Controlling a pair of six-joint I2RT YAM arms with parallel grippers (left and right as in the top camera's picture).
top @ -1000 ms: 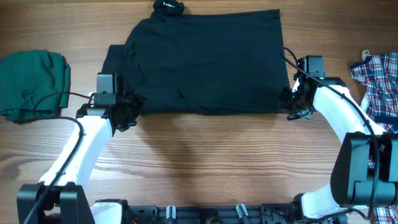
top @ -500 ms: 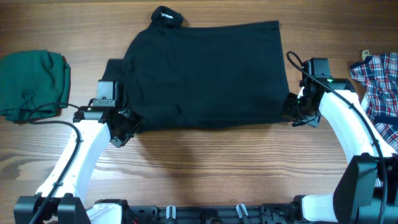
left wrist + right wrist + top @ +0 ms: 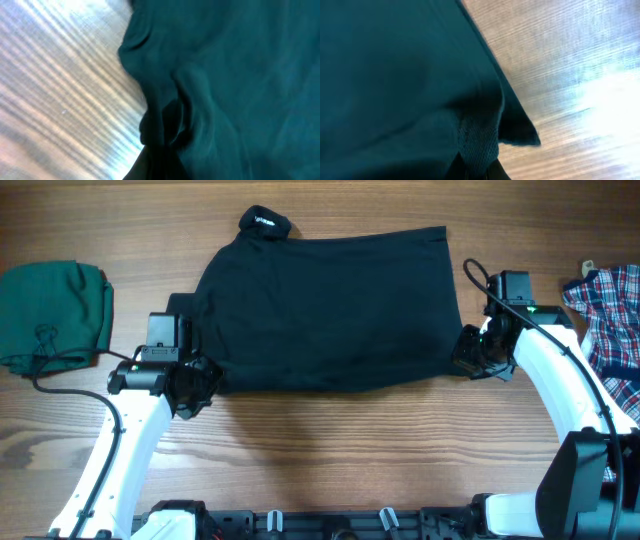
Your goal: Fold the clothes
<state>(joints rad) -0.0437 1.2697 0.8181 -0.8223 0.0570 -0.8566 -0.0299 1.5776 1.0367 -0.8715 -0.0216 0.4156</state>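
You're working over a wood-grain table (image 3: pixel 330 450), bare along the near edge between the two white arms.

Your left gripper (image 3: pixel 200 378) sits at about 8 o'clock from the table's centre. Its jaws are closed down on the near-left corner of the shirt (image 3: pixel 330 310). In your left wrist view the dark fabric (image 3: pixel 240 75) bunches into a fold that runs down into the pinch at the bottom edge, with the table (image 3: pixel 60 90) showing to the left of it.

Your right gripper (image 3: pixel 467 358) sits at about 4 o'clock, also closed tight, gripping the near-right corner of the shirt. Your right wrist view shows that corner (image 3: pixel 480 140) gathered into the pinch at the bottom, with a small flap hanging free to the right over the wood (image 3: pixel 570 75).

Between the two grippers the shirt's near hem runs almost straight. The shirt lies in the middle of the table as a broad black shape, mostly flat, with a few soft creases. Part of it pokes out at 9 o'clock, just beyond your left gripper.

Well off to 9 o'clock lies a green garment (image 3: pixel 55 310), apart from the shirt. At 3 o'clock, at the table's edge, is a plaid shirt (image 3: pixel 612 310), behind your right arm.

Farthest out, at about 11 o'clock, the shirt's collar (image 3: pixel 265 222) sticks up past the far edge, with a small white label showing on it.
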